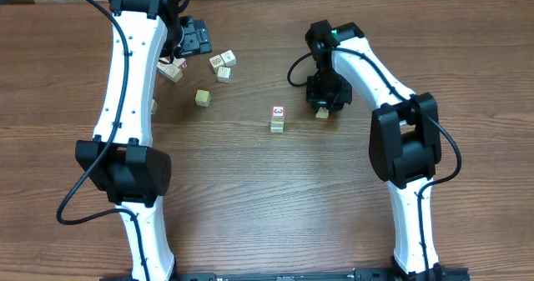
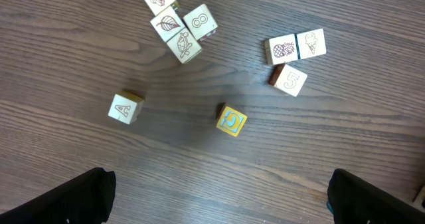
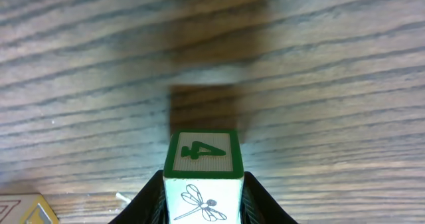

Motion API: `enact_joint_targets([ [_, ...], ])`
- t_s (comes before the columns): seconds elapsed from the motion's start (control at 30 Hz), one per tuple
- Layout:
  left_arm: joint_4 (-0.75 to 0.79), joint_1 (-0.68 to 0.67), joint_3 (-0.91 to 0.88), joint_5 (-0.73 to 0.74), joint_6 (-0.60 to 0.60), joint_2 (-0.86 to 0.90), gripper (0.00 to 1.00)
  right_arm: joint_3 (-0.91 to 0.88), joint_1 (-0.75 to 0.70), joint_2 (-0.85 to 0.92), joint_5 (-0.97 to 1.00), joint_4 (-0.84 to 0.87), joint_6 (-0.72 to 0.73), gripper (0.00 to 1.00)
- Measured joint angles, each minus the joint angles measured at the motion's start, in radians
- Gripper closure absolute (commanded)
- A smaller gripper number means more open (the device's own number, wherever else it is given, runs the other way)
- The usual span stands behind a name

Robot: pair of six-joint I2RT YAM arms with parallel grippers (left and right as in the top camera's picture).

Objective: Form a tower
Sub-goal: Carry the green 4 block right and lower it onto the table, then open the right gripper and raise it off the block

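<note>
Between the right fingers (image 3: 147,201), which close narrowly on its two side faces, sits a green-bordered cube (image 3: 202,159) with the numeral 4 on top and a dragonfly on the near face. A dark shadow on the desk (image 3: 332,64) just ahead of it suggests the cube is held clear of the surface, apparently so that it can be carried across and lowered from above. The side grip also leaves the underside free to land flat. Just beside these fingers, on the side toward the left arm and apart from the held cube, stands the tower (image 1: 277,119): a red-marked cube on a pale one. Two levels can be counted from overhead; whether there are more cannot be told. Below the left fingers (image 2: 80,197), spread wide and holding nothing, lie nine loose cubes: a close cluster of four (image 2: 178,24), a group of three (image 2: 295,54), one cube lettered A (image 2: 125,108), and one yellow cube (image 2: 230,120) nearest the fingers. Hovering there, these fingers seem placed to draw from the supply. One further cube corner (image 3: 23,211) shows low beside the right fingers; which cube it belongs to cannot be told.
</note>
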Motion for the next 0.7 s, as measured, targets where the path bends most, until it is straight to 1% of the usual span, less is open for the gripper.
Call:
enact_joint_targets([
  [0.07,0.0,0.0,0.0,0.0,0.0,0.0,0.0,0.0,0.0,-0.001,0.0,-0.002,0.001,0.72],
  [0.1,0.0,0.0,0.0,0.0,0.0,0.0,0.0,0.0,0.0,-0.002,0.0,-0.005,0.0,0.7],
  [0.23,0.0,0.0,0.0,0.0,0.0,0.0,0.0,0.0,0.0,-0.022,0.0,-0.014,0.003,0.51],
  [0.3,0.0,0.0,0.0,0.0,0.0,0.0,0.0,0.0,0.0,-0.04,0.0,-0.014,0.005,0.46],
  [0.57,0.0,0.0,0.0,0.0,0.0,0.0,0.0,-0.001,0.0,-0.178,0.0,-0.012,0.001,0.39],
  [0.63,0.0,0.0,0.0,0.0,0.0,0.0,0.0,-0.001,0.0,-0.212,0.0,-0.005,0.002,0.34],
  [0.67,0.0,0.0,0.0,0.0,0.0,0.0,0.0,-0.001,0.002,-0.235,0.0,0.003,-0.001,0.27],
  [0.7,0.0,0.0,0.0,0.0,0.0,0.0,0.0,-0.001,0.003,-0.245,0.001,0.007,0.004,0.24],
])
